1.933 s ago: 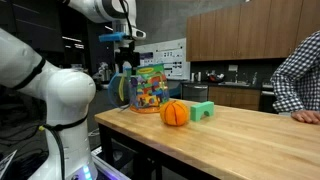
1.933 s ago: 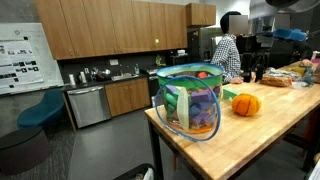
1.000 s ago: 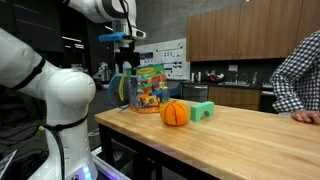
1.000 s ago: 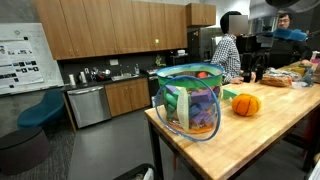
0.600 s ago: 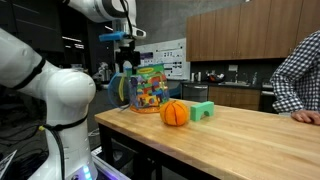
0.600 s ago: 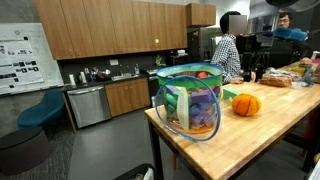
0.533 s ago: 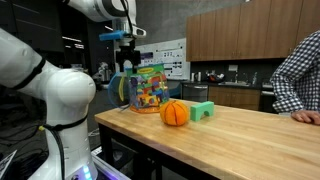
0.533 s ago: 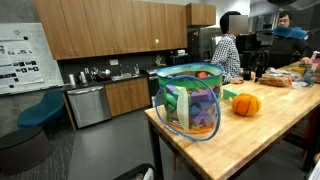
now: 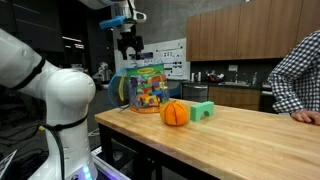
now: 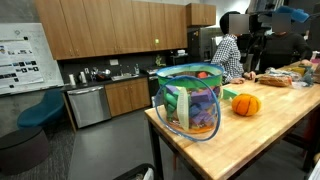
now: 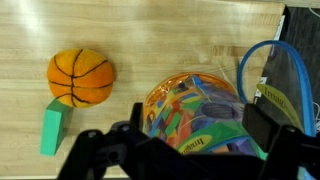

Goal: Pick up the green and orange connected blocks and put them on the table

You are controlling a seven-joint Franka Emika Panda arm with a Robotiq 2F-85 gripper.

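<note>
A clear tub (image 9: 148,88) with blue handles, full of colourful blocks, stands at the end of the pale wooden table (image 9: 250,140). I cannot single out joined green and orange blocks among its contents. My gripper (image 9: 130,48) hangs open and empty, well above the tub. In the wrist view the gripper (image 11: 185,150) is straight over the tub (image 11: 200,110), with one dark finger (image 11: 268,125) at its right side. An orange ball (image 9: 174,112) and a green block (image 9: 202,111) lie side by side on the table next to the tub; both show in the wrist view (image 11: 80,77) (image 11: 52,132).
A person in a plaid shirt (image 9: 298,75) stands at the table's far side, a hand resting on the top. The tub (image 10: 190,100) stands close to the table's end edge. Dark counters and brown cabinets (image 10: 110,100) line the room behind.
My gripper has risen and shifted a little sideways above the tub. The tub, ball and green block have not moved.
</note>
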